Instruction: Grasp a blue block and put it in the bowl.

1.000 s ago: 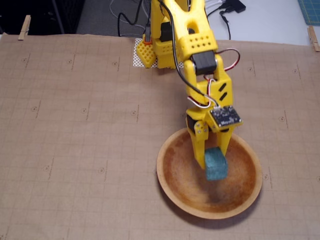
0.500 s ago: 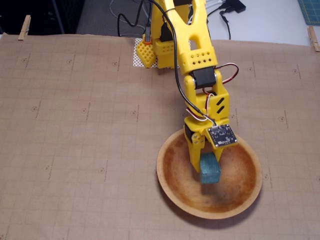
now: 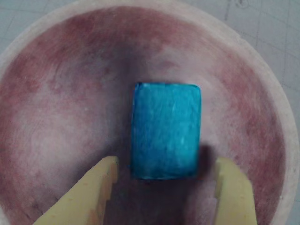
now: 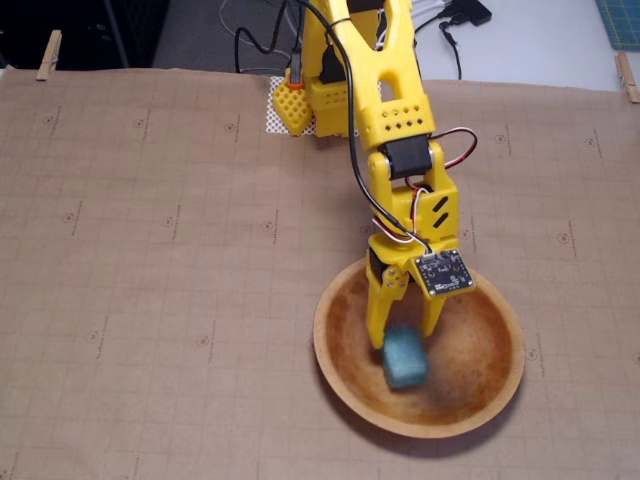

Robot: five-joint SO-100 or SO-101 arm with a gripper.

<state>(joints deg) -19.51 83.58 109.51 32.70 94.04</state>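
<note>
In the wrist view the block (image 3: pixel 165 131) lies in the bowl (image 3: pixel 37 42), with the open jaws clear on either side. In the fixed view the gripper (image 4: pixel 402 336) hangs over the bowl (image 4: pixel 505 390), block (image 4: pixel 404 358) released. The placing looks done; next, lifting straight up without nudging the block.

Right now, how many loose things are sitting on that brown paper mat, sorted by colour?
Blue: 1, the blue block, lying inside the bowl below the open yellow end effector
Orange-brown: 1, the bowl
Total: 2 loose things. The wooden clothespins at the mat's edges only clip the paper down, so they are not counted.
</note>
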